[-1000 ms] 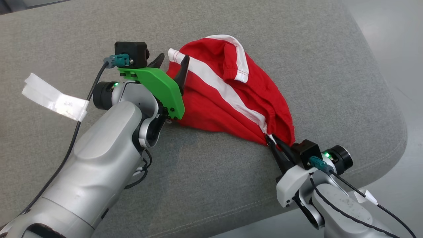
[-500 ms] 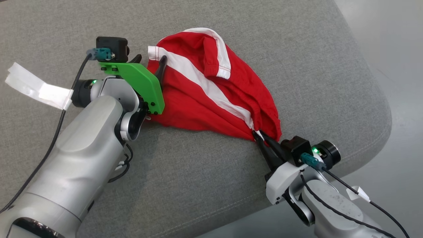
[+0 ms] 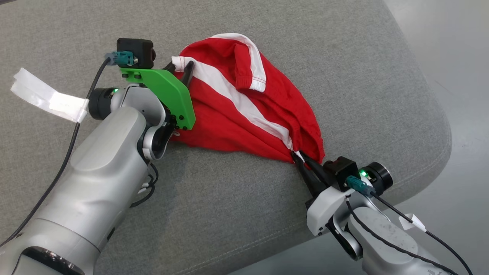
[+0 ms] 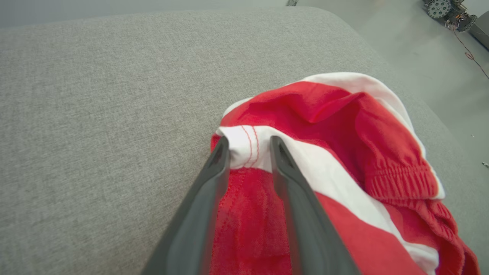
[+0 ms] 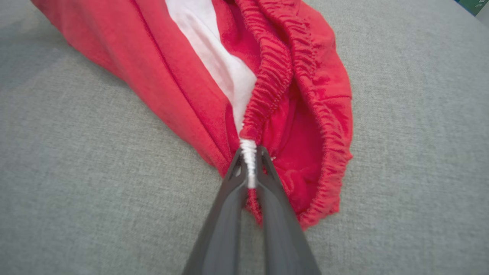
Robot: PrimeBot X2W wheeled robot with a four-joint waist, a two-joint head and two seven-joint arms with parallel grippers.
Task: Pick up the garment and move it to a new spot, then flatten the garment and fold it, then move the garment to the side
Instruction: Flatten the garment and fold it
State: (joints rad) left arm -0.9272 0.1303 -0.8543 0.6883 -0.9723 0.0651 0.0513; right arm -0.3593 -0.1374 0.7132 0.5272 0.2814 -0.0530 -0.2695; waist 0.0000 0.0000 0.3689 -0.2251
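The garment [image 3: 237, 114], red shorts with white side stripes, lies crumpled on a grey cushion [image 3: 229, 221]. My left gripper [image 3: 179, 68] is at its far left corner. In the left wrist view the two fingers of the left gripper [image 4: 249, 143] are closing on the white hem of the garment [image 4: 344, 126] from both sides, with the cloth between them not yet pinched. My right gripper [image 3: 300, 154] is at the near right end. The right gripper [image 5: 249, 152] is shut on the gathered waistband of the garment [image 5: 172, 76], at the white stripe's end.
The cushion's rounded edge [image 3: 439, 152] drops off to the right and front onto a pale floor [image 3: 458, 68]. A strip of white tape [image 3: 46, 100] hangs on the left arm's cable. Open grey fabric stretches to the left and behind the shorts.
The left gripper's fingers have narrowed from wide apart to part open, closing on the white hem. The right gripper keeps its hold. The head view has shifted a little, so the whole scene sits further left.
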